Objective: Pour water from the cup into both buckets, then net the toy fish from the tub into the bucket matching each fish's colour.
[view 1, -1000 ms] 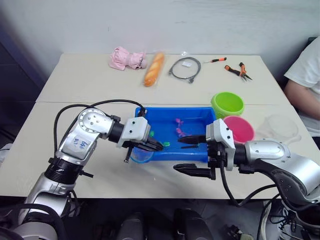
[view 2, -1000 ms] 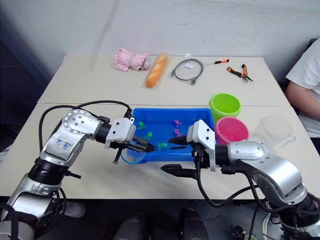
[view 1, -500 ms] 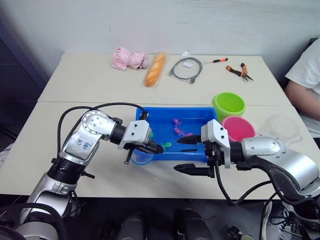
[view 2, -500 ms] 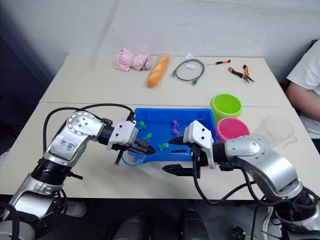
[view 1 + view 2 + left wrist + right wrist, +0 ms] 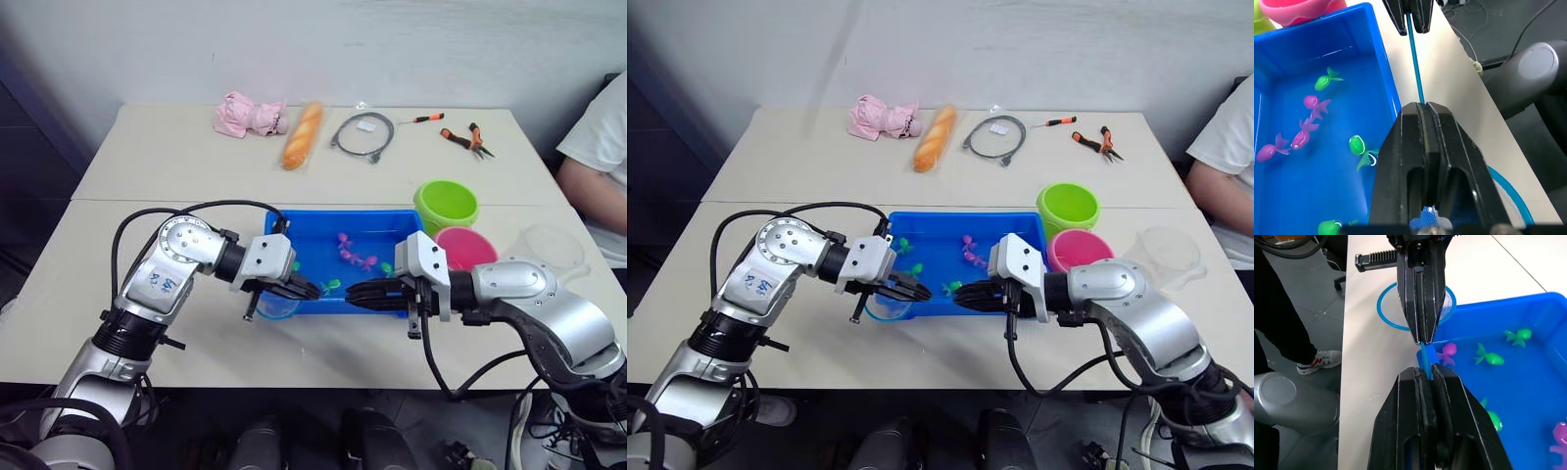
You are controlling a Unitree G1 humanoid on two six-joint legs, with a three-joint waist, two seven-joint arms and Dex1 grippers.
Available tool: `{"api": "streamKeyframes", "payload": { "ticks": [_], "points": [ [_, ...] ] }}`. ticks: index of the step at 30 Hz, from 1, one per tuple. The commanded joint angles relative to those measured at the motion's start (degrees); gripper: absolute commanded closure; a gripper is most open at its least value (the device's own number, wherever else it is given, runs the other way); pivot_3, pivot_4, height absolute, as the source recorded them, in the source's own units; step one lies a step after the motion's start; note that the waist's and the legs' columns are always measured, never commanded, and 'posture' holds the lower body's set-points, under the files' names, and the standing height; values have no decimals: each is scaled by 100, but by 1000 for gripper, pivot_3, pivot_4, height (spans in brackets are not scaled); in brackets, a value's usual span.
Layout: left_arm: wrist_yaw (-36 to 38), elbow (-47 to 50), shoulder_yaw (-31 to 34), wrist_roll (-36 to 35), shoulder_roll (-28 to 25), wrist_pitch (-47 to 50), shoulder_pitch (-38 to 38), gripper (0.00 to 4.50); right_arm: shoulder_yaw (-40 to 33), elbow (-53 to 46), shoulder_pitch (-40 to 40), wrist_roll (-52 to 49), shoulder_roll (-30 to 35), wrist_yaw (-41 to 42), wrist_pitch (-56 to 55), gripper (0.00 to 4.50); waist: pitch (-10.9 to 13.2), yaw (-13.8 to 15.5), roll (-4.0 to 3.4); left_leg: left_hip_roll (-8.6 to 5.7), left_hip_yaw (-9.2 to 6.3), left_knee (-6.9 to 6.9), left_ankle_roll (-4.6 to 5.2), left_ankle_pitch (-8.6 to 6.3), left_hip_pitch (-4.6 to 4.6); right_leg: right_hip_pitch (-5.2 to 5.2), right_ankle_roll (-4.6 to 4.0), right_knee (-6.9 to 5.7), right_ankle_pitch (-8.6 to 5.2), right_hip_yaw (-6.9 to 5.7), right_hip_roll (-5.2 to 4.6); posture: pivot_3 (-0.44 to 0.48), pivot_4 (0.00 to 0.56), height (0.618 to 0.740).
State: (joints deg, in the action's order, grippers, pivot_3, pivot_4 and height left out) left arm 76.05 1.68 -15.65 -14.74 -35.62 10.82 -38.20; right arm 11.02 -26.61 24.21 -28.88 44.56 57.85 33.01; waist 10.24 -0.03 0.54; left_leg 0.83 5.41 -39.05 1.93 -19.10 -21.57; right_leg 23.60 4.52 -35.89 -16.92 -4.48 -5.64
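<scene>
The net's blue hoop (image 5: pixel 276 307) is held in the air at the front left corner of the blue tub (image 5: pixel 338 213). Its thin blue handle (image 5: pixel 1416 73) runs along the tub's front wall. My left gripper (image 5: pixel 306 290) is shut on the handle near the hoop. My right gripper (image 5: pixel 355 295) faces it, shut on the handle's other end (image 5: pixel 1424 350). Pink fish (image 5: pixel 351 257) and green fish (image 5: pixel 329 286) float in the tub. The lime green bucket (image 5: pixel 446 204) and the pink bucket (image 5: pixel 468 249) stand right of the tub. Further right stands the clear cup (image 5: pixel 554 246).
On the far table lie a pink cloth (image 5: pixel 247 116), a bread roll (image 5: pixel 301 134), a coiled cable (image 5: pixel 362 133), a screwdriver (image 5: pixel 423 117) and pliers (image 5: pixel 467 140). A person's arm (image 5: pixel 591 191) rests at the right edge. A seam (image 5: pixel 176 201) joins the two tables.
My right gripper, wide open beside the tub's front before, has come in and shut on the net's handle. The left gripper still holds the handle in the same place.
</scene>
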Motion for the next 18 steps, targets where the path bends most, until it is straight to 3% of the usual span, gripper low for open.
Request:
{"api": "streamKeyframes", "payload": {
  "ticks": [1, 7, 10, 14, 18],
  "points": [
    [43, 229, 316, -356, 39, -6, -55, 2649, 36, -20, 33, 294, 53, 281, -549, 4500, 0, 0, 0, 0, 1, -1, 0, 0, 0, 0, 0, 1, 0, 1, 0, 0, 150, 738],
    [-219, 282, 1322, -1501, -15, 980, -262, 34, -320, -59, -178, 195, 58, 375, -743, 4500, 1, 0, 1, 0, -1, -2, -1, 1, -1, -1, 1, -3, 0, 0, 0, 0, 150, 738],
    [-307, 11, 1900, -1729, -477, 1391, -232, 34, -981, -153, -528, -256, 96, 407, -738, 4500, 1, -1, 1, 0, -4, -2, -1, 1, 0, -3, 2, -6, 1, -3, 0, 0, 150, 738],
    [-438, -144, 2220, -1587, -893, 1384, 65, 34, -1646, -161, -977, -464, 313, 439, -708, 4500, 0, -4, 1, 0, -3, -1, -2, 1, 3, -7, 3, -5, 2, -4, 1, 0, 150, 738],
    [-792, -281, 2779, -1442, -1018, 1034, 931, 34, -2308, 241, -1474, -93, 625, 319, -965, 4500, 1, -3, 1, 1, -3, 3, -5, -3, 9, -11, 3, 1, 1, 1, 0, 0, 150, 738]
  ]
}}
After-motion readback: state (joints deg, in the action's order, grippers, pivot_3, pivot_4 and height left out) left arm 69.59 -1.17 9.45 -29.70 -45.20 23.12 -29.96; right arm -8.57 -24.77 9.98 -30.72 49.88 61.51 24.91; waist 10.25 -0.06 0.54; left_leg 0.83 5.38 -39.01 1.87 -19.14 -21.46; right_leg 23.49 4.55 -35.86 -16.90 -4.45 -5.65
